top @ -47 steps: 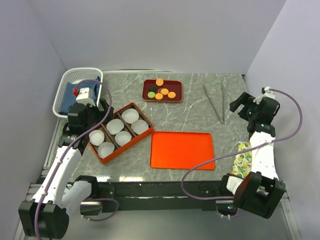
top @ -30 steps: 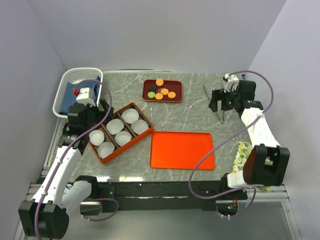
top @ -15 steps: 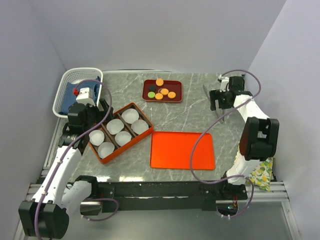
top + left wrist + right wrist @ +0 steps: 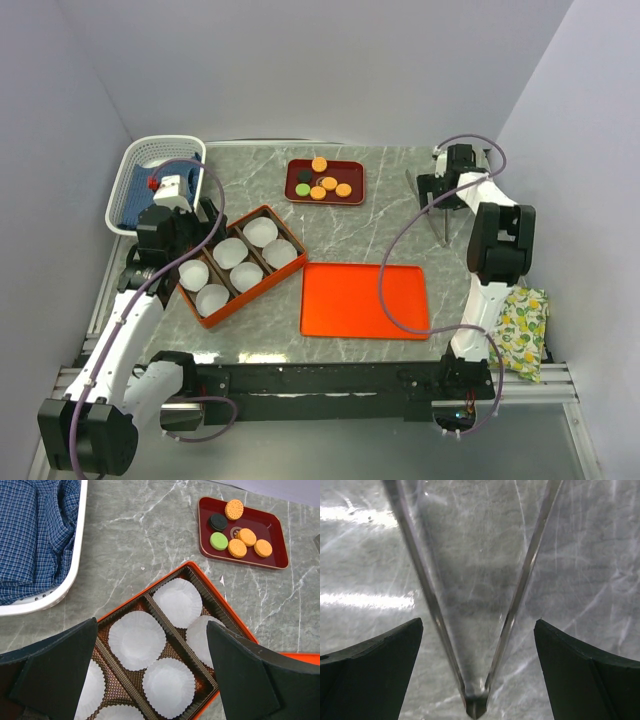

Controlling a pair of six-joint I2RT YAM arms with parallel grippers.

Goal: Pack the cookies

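Right arm swung from the right edge to the far right corner since 1.6 s ago; left arm unchanged

Right gripper [image 4: 479, 625]: jaws spread wide, nothing held. Sits directly over the metal tongs [image 4: 520, 595]; both tong legs run up between its fingers and the joined end points toward the wrist camera. Tongs lie flat on the tabletop [image 4: 380, 220]; can't tell if the fingers touch them

Left gripper [image 4: 151, 625]: also wide open and empty, hanging by the far left side of the orange box [image 4: 230, 615]. Box has white paper cups [image 4: 177, 602] in its compartments, no cookies in any visible cup

All six cookies [image 4: 246, 536] are on the small dark red tray [image 4: 260, 522], far centre of the tabletop, well apart from both grippers: four orange, one green, one black, bunched close together

Flat orange lid [image 4: 365, 300] lies just right of the box. White basket [image 4: 160, 150] with blue checked cloth [image 4: 30, 530] is at far left. Patterned cloth [image 4: 522, 320] sits by the right arm base
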